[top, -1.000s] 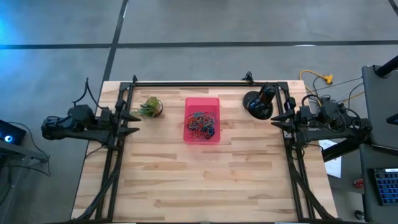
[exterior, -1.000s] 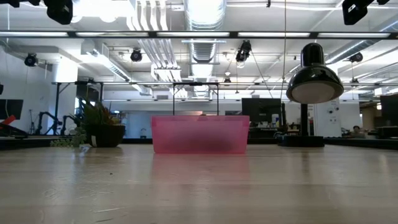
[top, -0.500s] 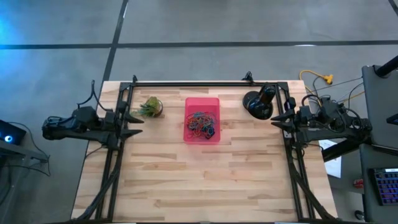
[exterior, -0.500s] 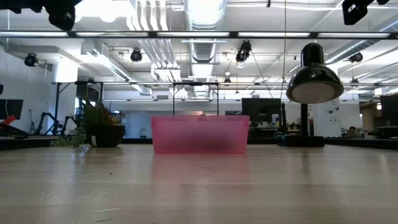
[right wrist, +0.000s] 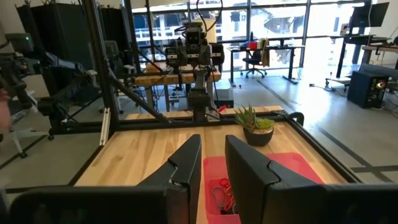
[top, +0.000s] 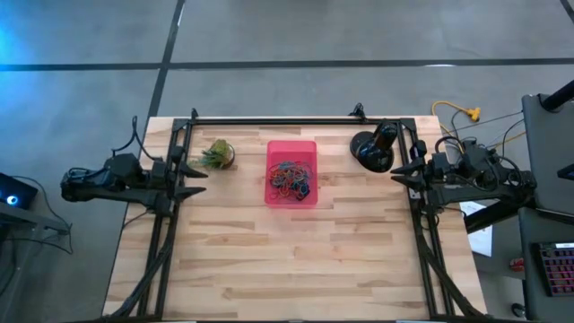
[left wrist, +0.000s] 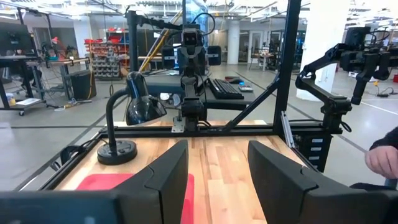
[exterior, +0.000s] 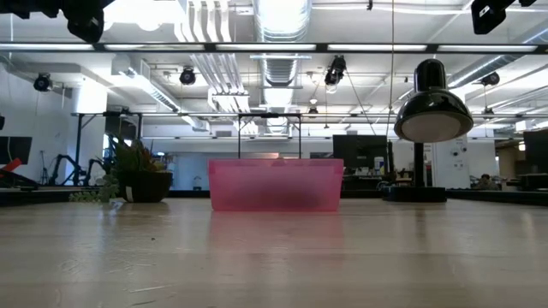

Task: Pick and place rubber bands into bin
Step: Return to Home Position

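1. Since no loose band can be made out on the boards in the high view, the tabletop (top: 296,260) is judged to be finished with as a work area. Only the bin and two props are seen along its far half.
2. The left claw (top: 193,170) is held at the left edge, beside the frame post and well apart from the bin. In the left wrist view its fingers are seen moderately spread with nothing between them, as suits a resting pose.
3. The right claw (top: 399,170) is held at the opposite edge in a mirrored pose. Only a narrow gap is shown between its fingers in the right wrist view, and nothing is gripped. Both arms are held off the middle boards, presumably so that the area is left free.
4. The bin (top: 291,148) is set flat midway between the two arms, toward the far rail, where it can be reached equally from either side.
5. The black desk lamp (top: 372,151) is stood between the bin and the right claw.
6. The small potted plant (top: 216,154) is stood between the bin and the left claw. Neither prop is touched.
7. The rubber bands (top: 290,179) are gathered in one mixed heap inside the bin and contained by its low walls. The task is therefore judged complete or very nearly so.
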